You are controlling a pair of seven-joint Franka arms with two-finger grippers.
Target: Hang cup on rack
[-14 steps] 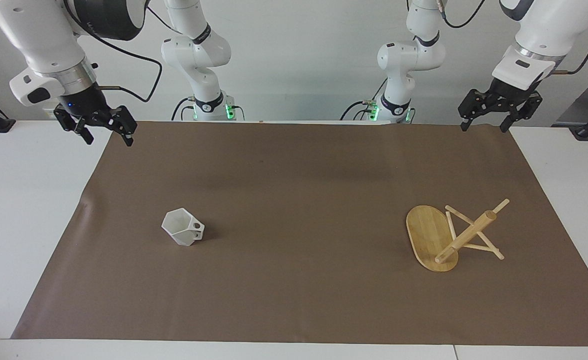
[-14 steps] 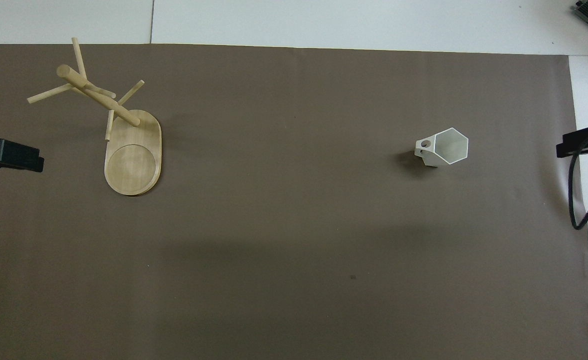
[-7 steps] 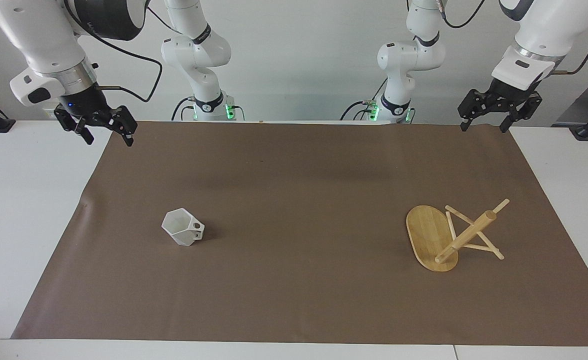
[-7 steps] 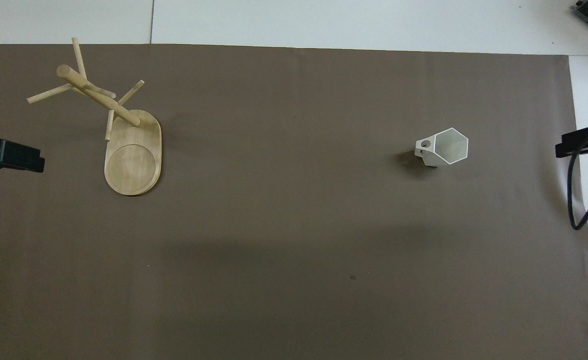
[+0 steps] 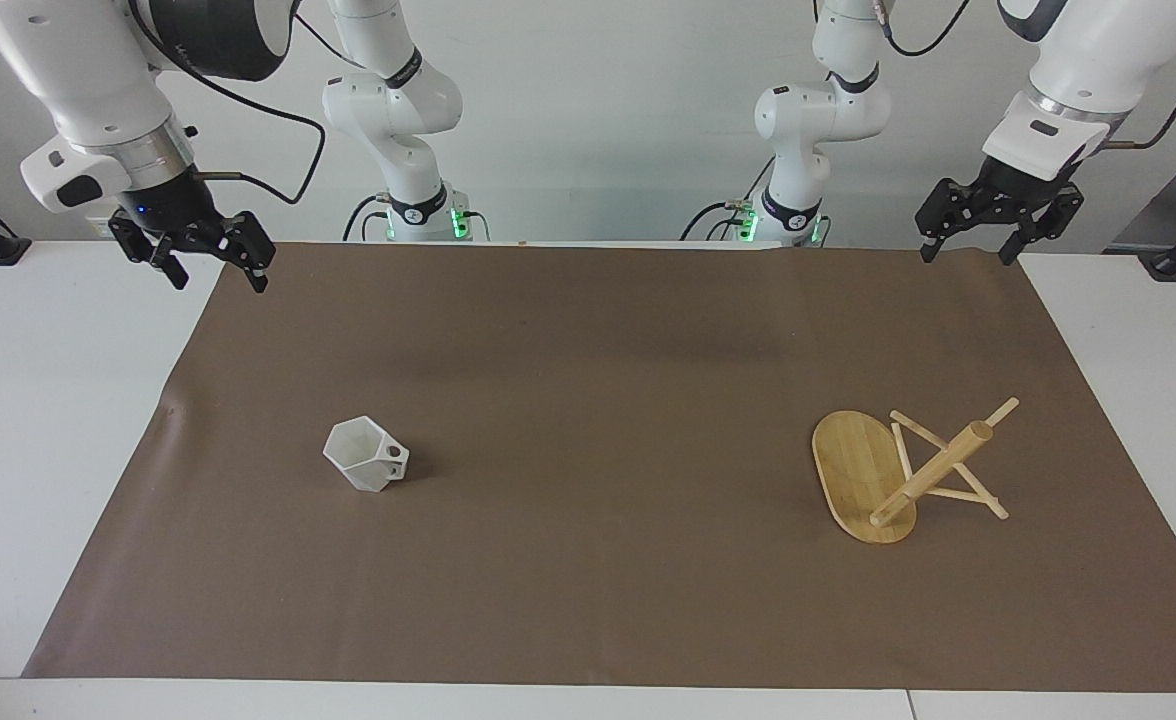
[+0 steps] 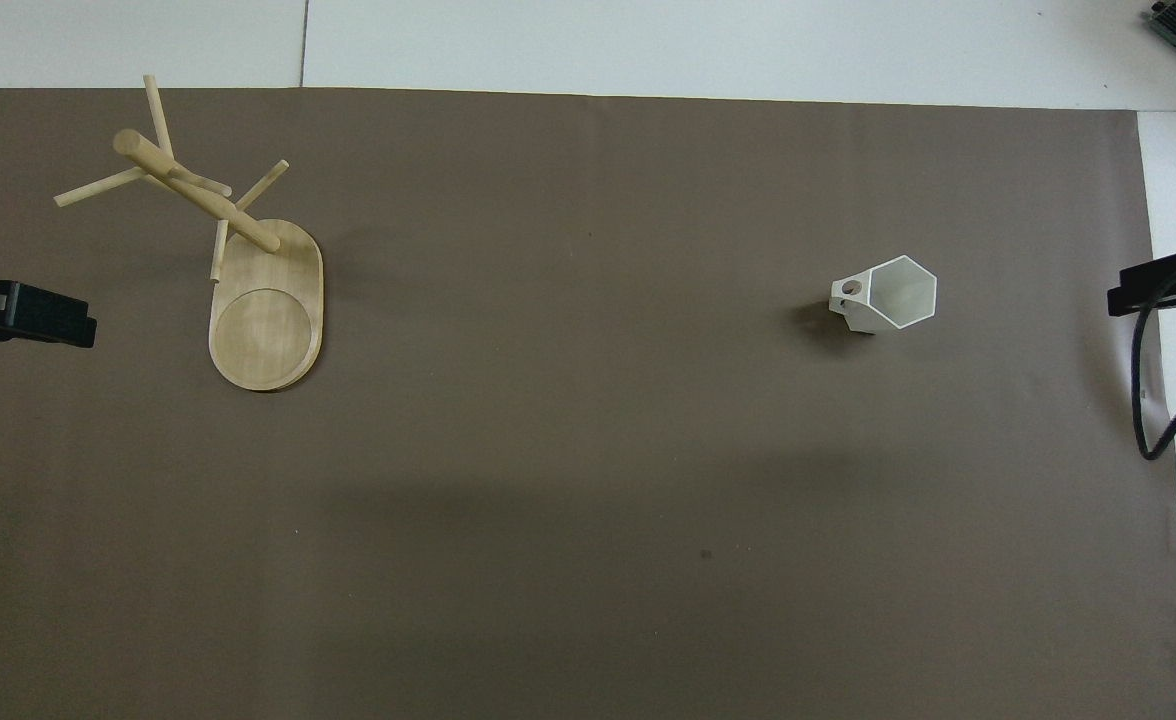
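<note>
While upright on the mat (image 5: pixel 588 350), cup (image 5: pixel 366 454) empty.

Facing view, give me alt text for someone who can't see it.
A white cup stands upright on a brown mat toward the right arm's end, apart from a bamboo rack toward the left arm's end. The right gripper and left gripper hang open over the middle of the mat's short sides, holding nothing.
</note>
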